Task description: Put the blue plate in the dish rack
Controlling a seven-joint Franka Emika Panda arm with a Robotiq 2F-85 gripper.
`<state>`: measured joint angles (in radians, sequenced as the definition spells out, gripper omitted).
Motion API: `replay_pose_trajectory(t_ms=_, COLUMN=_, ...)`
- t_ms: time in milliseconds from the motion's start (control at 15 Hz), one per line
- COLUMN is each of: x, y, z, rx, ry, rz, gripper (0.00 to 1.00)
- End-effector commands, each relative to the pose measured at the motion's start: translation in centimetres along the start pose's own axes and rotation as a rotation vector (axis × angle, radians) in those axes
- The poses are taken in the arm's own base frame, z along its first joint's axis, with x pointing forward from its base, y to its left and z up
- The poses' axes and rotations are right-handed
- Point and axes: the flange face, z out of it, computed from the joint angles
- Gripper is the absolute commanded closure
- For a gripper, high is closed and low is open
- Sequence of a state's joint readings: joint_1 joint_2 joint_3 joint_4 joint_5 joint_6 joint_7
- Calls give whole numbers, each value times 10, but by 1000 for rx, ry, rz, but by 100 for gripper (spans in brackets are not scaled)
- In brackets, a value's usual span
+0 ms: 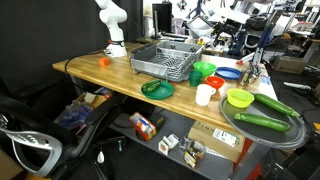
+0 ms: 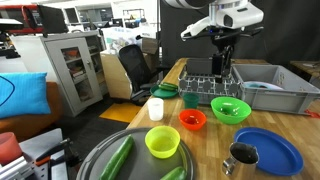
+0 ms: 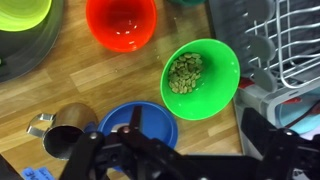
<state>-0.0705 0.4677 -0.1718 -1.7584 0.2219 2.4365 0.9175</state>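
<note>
The blue plate (image 3: pixel 150 122) lies flat on the wooden table, next to a metal cup (image 3: pixel 62 118). It also shows in both exterior views (image 1: pixel 228 73) (image 2: pixel 268 150). The grey wire dish rack (image 1: pixel 160 62) (image 2: pixel 208 79) stands at the middle of the table, and its corner shows in the wrist view (image 3: pixel 292 40). My gripper (image 3: pixel 195 140) is open and empty. It hangs in the air (image 2: pixel 222 68) over the gap between the blue plate and the rack, near the green bowl. One finger is over the plate's edge. I can pick the gripper out in the exterior view that looks across the room.
A green bowl (image 3: pixel 200 72) with beans sits between the plate and the rack. A red bowl (image 3: pixel 122 22), a yellow-green bowl (image 2: pixel 162 141), a white cup (image 2: pixel 155 108), a dark green plate (image 1: pixel 157 88) and a round grey tray with cucumbers (image 1: pixel 265 122) are also on the table.
</note>
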Motion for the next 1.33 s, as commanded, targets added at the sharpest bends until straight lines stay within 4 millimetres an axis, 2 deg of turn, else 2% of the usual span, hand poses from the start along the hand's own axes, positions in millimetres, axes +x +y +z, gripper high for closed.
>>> replay_pose_trajectory(t_ms=0, x=29, y=-12, z=29, rx=-37, ry=9, rz=198, gripper=0)
replay_pose_trajectory(t_ms=400, x=77, y=-8, z=72, rx=-85, ry=-9, rz=529, gripper=0)
replay_pose_trajectory(t_ms=467, x=78, y=-7, z=79, rx=-90, ry=-74, rz=550, gripper=0)
replay_pose_trajectory(t_ms=533, x=74, y=-2, z=73, rx=-80, ry=7, rz=487, gripper=0)
replay_pose_trajectory(t_ms=667, x=78, y=-2, z=82, rx=-85, ry=-31, rz=516, gripper=0)
replay_pose_trajectory(t_ms=1000, x=77, y=-6, z=79, rx=-86, ry=-42, rz=523, gripper=0)
replay_pose_trajectory(t_ms=1267, x=89, y=-3, z=95, rx=-96, ry=7, rz=518, gripper=0)
